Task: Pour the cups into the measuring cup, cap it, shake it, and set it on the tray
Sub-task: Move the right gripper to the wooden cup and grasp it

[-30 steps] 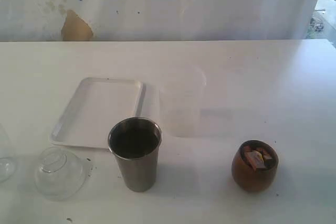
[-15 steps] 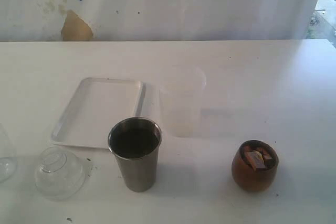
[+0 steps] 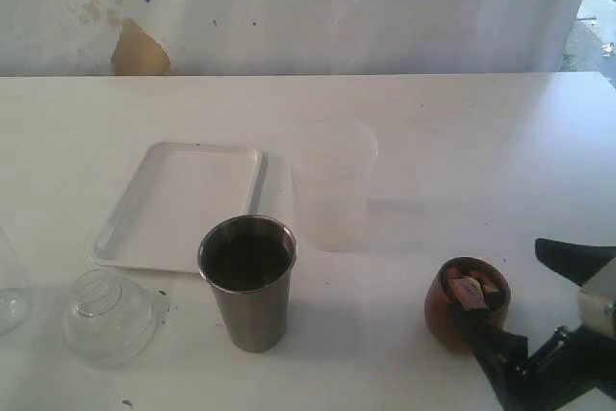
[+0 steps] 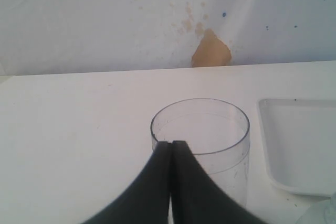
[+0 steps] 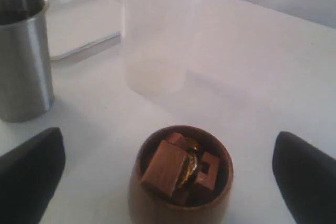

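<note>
While spread wide, right gripper [image 3: 500, 284] faces wooden cup [image 5: 181, 182].

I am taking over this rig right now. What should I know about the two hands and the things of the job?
Left hand: shut, empty, tips just before the measuring cup.
Right hand: open, a finger on each side of the wooden cup, no grip yet.
Steel tumbler and wooden cup stand upright; small blocks lie in the wooden cup. Tray beyond the tumbler, nothing on it. Domed cap lies apart.
Done: nothing; the measuring cup looks empty.
To do: pour both cups, cap, shake, set on the tray.
</note>
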{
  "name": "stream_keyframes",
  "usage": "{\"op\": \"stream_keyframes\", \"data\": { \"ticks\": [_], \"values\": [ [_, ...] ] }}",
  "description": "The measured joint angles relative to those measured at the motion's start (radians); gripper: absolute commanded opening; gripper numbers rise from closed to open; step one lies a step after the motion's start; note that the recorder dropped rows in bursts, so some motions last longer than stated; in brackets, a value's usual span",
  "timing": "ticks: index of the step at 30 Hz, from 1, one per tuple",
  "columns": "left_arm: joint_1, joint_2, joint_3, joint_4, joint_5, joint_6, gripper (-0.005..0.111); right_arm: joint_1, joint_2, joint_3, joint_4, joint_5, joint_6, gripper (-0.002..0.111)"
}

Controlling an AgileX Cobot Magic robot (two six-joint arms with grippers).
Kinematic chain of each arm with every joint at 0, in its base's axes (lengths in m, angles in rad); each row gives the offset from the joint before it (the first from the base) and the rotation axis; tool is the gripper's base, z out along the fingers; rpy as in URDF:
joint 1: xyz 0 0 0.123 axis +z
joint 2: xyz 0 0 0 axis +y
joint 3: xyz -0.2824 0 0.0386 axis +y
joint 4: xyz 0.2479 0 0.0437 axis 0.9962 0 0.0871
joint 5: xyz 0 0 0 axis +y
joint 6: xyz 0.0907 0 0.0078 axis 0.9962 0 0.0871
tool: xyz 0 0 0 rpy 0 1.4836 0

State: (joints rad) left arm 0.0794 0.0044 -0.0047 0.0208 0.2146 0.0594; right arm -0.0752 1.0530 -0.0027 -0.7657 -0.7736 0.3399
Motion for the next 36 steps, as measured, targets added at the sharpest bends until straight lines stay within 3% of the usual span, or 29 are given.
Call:
{"op": "stream_keyframes", "data": {
  "ticks": [3, 13, 36],
  "values": [
    [0.0, 0.0, 0.0, 0.0, 0.0, 0.0, 0.0, 0.0, 0.146, 0.0, 0.128, -0.067, -0.104, 0.104],
    [0.0, 0.0, 0.0, 0.0, 0.0, 0.0, 0.0, 0.0, 0.404, -0.002, 0.158, -0.224, -0.221, 0.104],
    [0.0, 0.0, 0.0, 0.0, 0.0, 0.0, 0.0, 0.0, 0.754, -0.145, 0.16, -0.362, -0.208, 0.104]
  ]
}}
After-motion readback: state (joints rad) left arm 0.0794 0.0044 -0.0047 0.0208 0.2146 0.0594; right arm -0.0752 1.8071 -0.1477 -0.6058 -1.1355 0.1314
